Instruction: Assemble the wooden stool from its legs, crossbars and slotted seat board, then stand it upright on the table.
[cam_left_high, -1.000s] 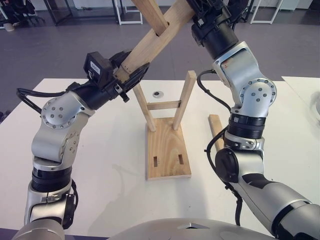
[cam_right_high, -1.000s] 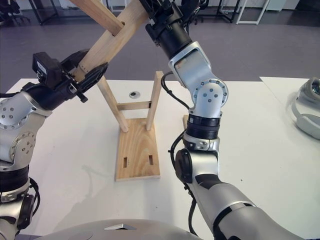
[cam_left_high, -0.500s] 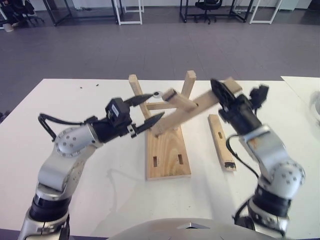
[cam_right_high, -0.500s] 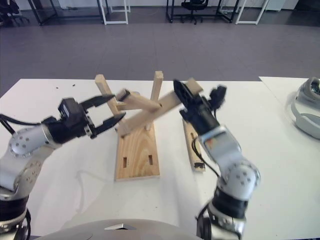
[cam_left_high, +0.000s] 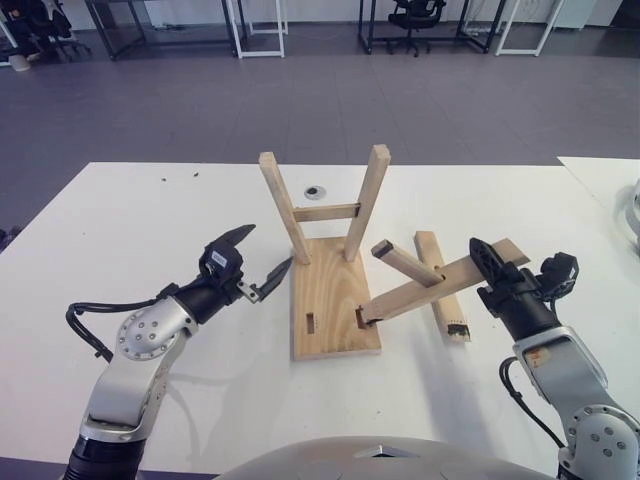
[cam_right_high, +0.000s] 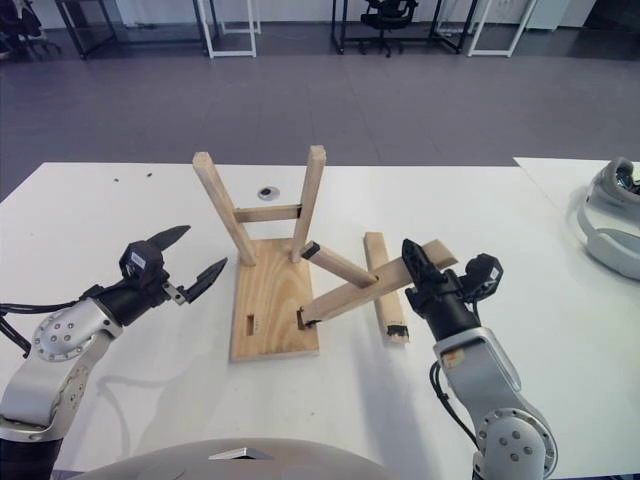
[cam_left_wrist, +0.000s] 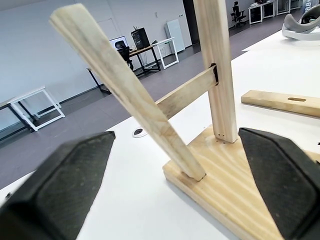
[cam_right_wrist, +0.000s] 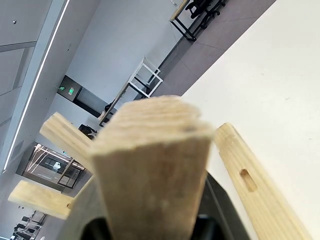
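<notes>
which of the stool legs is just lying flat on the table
The loose leg right of the seat board. Two upright legs stand in the board's far slots, and the right gripper holds a tilted leg, its tip at a near slot.

Half-built pale wooden stool, upside down.
Flat slotted seat board (cam_left_high: 335, 300); two crossbar-joined legs (cam_left_high: 325, 212) stand at its far end; a third leg (cam_left_high: 410, 293) leans, low end at its near right slot; a slotted fourth leg (cam_left_high: 455, 315) lies right.
</notes>
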